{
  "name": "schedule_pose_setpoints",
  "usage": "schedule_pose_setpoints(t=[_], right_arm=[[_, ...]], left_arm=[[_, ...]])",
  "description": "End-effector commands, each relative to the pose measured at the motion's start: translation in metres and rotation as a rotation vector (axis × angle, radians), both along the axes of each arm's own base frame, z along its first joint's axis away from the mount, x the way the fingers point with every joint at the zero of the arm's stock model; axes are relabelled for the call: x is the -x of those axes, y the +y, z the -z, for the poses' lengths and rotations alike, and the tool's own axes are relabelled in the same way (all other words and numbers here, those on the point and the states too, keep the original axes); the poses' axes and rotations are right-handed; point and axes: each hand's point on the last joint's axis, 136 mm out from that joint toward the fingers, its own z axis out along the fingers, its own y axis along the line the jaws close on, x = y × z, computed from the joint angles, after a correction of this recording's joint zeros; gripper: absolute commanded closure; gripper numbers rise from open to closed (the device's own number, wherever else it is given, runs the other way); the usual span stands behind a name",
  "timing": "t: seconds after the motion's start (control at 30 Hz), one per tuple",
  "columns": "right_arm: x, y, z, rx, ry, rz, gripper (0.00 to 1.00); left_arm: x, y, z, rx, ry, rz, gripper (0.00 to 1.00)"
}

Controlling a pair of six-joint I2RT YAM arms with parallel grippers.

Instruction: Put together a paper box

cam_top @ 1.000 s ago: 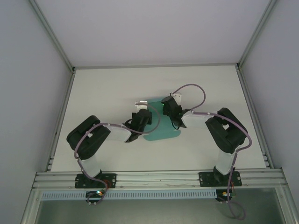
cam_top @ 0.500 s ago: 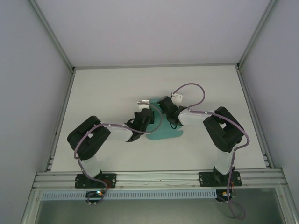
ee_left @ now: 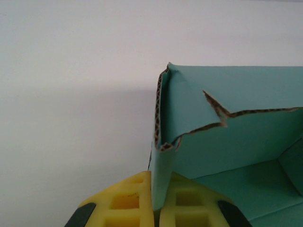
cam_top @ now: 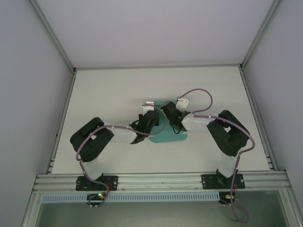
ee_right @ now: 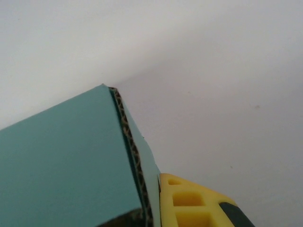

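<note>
Top external view: the paper box (cam_top: 170,135) lay near the middle of the table (cam_top: 109,90), a little toward the table's near edge, with both arms bent in over it.
Change: within the last second the two grippers shifted slightly to the right over the table's middle, staying about as far apart as before.
Meaning: probably a side wall was being folded up and squeezed toward its neighbour (an early fold, with the box far from closed).
Left gripper (ee_left: 156,208): just left of the table's middle, its yellow pads (ee_left: 125,203) pressed on either side of an upright wall, pinching it.
Right gripper (cam_top: 169,113): just right of the table's middle; one yellow finger (ee_right: 189,203) lay against the card's corrugated edge, the other was hidden, so I could not tell whether it gripped.
Long axis: seemingly from the table's far side to its near side, slightly slanted toward the right.
Facing: the open inside pointed up, one wall stood upright, and a rounded flap lay flat toward the table's near edge.
</note>
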Motion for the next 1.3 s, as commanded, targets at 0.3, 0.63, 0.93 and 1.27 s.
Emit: schedule_pose_setpoints(t=[0.3,0.63,0.93,1.27], right_arm=[[0.004,-0.039,0.027,0.421,0.132,-0.153,1.00],[0.012,-0.052,0.020,0.232,0.119,0.109,1.00],[-0.004,-0.020,0.027,0.185,0.032,-0.233,0.78],[-0.010,-0.007,0.017,0.118,-0.046,-0.422,0.74]], left_arm=[[-0.007,0.041,0.014,-0.068,0.038,-0.118,1.00],[-0.006,0.041,0.017,-0.066,0.044,-0.120,1.00],[-0.004,0.041,0.018,-0.066,0.040,-0.078,1.00],[0.000,0.035,0.019,-0.096,0.043,-0.008,1.00]])
